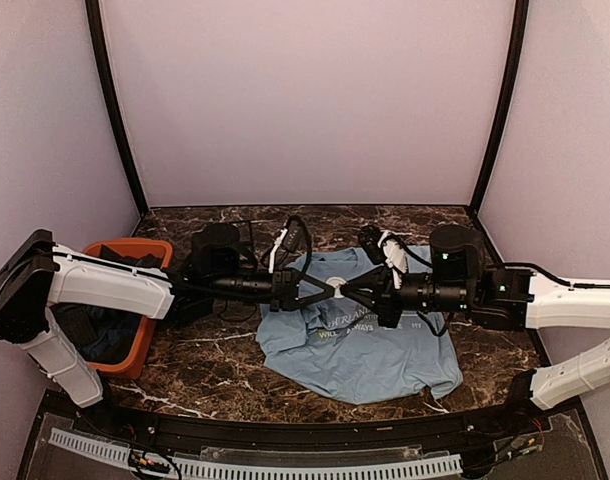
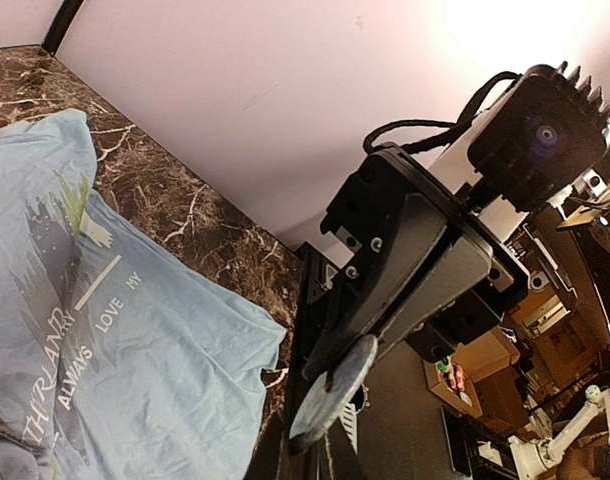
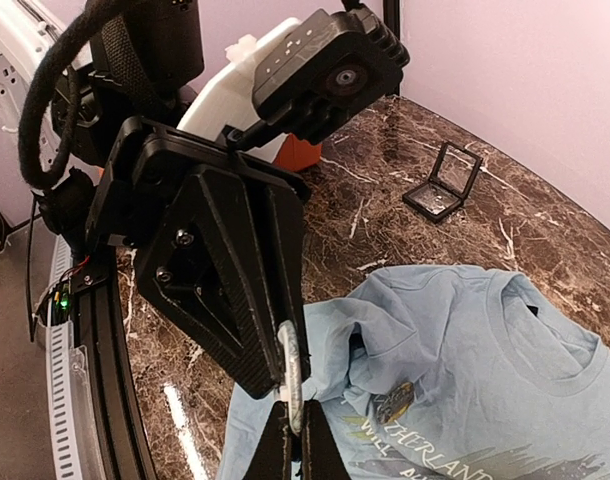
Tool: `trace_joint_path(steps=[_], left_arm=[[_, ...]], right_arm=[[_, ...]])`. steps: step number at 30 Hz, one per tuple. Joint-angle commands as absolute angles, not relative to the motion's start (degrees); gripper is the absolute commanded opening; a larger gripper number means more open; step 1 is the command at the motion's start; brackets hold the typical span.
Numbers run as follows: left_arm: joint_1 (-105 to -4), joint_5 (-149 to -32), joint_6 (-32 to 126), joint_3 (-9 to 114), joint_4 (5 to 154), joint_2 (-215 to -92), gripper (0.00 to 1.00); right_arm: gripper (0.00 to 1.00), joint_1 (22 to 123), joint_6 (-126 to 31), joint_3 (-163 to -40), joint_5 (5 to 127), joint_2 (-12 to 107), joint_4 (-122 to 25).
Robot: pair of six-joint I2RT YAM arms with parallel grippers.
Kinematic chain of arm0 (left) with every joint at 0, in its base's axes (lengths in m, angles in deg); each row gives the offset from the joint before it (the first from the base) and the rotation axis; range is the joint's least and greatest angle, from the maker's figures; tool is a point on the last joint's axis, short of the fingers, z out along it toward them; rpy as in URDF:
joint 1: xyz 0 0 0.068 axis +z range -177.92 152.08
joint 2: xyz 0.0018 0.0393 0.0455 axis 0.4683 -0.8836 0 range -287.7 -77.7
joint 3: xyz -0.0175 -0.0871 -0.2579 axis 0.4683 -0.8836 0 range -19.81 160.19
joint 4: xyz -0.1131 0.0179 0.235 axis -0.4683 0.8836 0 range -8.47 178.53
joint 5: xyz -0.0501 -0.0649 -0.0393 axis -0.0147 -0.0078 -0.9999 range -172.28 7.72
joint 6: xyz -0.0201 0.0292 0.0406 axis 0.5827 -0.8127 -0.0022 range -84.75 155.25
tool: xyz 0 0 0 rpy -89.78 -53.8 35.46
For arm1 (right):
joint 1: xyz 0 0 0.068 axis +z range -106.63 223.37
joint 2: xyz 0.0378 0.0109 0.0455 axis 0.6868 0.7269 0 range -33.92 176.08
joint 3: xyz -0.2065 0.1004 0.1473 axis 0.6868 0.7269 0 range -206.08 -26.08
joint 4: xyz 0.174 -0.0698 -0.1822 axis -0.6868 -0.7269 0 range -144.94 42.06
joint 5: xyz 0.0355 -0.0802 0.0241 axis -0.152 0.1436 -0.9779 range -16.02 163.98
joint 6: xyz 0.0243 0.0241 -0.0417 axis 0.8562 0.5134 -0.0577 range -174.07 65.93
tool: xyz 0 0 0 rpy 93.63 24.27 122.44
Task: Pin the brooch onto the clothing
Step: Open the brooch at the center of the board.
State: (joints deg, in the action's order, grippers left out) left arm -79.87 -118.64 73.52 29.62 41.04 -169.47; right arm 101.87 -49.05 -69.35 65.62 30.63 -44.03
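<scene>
I hold the brooch [image 2: 335,398], a round grey disc, up in the air above the chest of the light blue T-shirt [image 1: 370,350], clear of the cloth. My right gripper [image 3: 288,432] reaches in from the shirt's right side, its jaws pressed together on the disc's rim. From my right wrist the disc shows edge-on, a thin pale line. My left gripper [image 1: 323,290] comes in from the shirt's left side to meet it. Its fingers [image 3: 240,300] taper down to the same rim and lie right against it, drawn close together. I cannot tell whether they really clamp the disc or only touch it. The T-shirt lies spread but rumpled on the dark marble table [image 1: 205,370], collar toward the far wall. White lettering runs across the chest below the brooch, and a fold of cloth is bunched up beside it. A small black-framed square case [image 3: 443,182] sits on the marble beyond the shirt's collar, apart from the cloth. An orange bin [image 1: 145,248] holding darker garments stands off to the shirt's left, also apart from it.
</scene>
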Motion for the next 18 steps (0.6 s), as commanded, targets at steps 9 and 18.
trace_joint_path(steps=[9, 18], left_arm=[[-79.9, -111.6, 73.0, 32.1, 49.4, -170.2, 0.03], [-79.8, -112.2, 71.0, 30.4, 50.6, -167.6, 0.3]], right_arm=[[0.0, 105.7, -47.3, -70.5, 59.2, 33.6, -35.5], [0.0, 105.7, -46.9, -70.2, 60.5, 33.1, -36.2]])
